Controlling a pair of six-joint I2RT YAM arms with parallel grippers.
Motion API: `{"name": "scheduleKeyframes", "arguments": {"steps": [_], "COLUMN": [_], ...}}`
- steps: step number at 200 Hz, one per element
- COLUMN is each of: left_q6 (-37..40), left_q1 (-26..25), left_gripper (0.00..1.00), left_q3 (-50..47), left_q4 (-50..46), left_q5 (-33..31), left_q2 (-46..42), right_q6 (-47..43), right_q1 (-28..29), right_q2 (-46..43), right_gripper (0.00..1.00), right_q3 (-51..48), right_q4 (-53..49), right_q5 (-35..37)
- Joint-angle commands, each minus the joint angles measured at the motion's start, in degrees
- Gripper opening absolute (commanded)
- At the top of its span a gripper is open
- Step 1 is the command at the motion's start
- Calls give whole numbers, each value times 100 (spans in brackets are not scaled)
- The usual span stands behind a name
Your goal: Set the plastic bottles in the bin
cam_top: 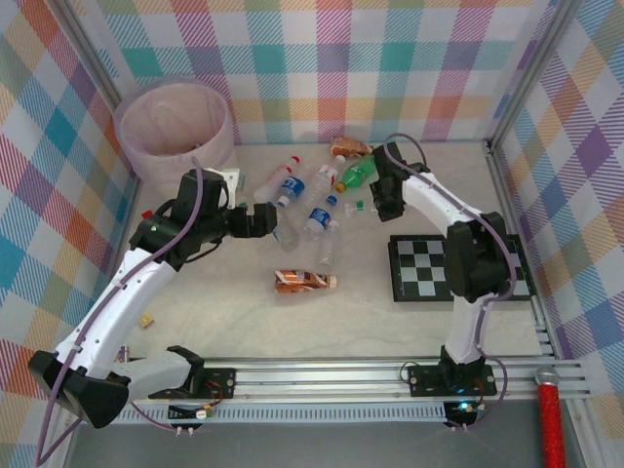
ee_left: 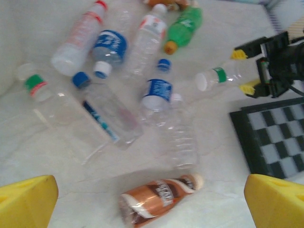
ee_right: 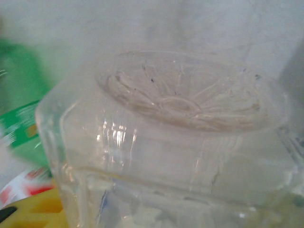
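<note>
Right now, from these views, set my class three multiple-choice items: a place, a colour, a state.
1. Where is the bin? A far left corner; B beside the right arm's base; C among the bottles.
2. What colour is the orange-capped bottle? A blue; B green; C black.
3. How is the brown bottle? A upright; B in the bin; C lying on its side.
Answers: A, the top view shows it far left; B, its body is green; C, it lies flat on the table.
</note>
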Motion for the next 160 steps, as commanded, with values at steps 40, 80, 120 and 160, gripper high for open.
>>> {"name": "scheduleKeyframes", "arguments": {"steps": [40, 80, 120, 160], "left_q6": [-821, -853, -854, -785], "left_q1": [-140, -712, -1187, -1291], "left_gripper": [100, 100, 100, 100], "left_q3": [-500, -545, -427, -261], "left_q4": [1778, 2169, 2405, 2463], "left_q5": [2713, 2708, 2481, 2172], "left_q2": [139, 528, 1117, 1486], "right_q6": [-4264, -5171, -5676, -5796], "right_q1": [-78, 49, 421, 712], "right_q2": [-1542, -2034, -2172, -2093], "right_gripper": [45, 44, 44, 44], "right_q3": [-450, -499, -483, -472], "right_q4": [997, 636, 452, 457], "right_q5": [-2323, -3517, -4094, -4288]}}
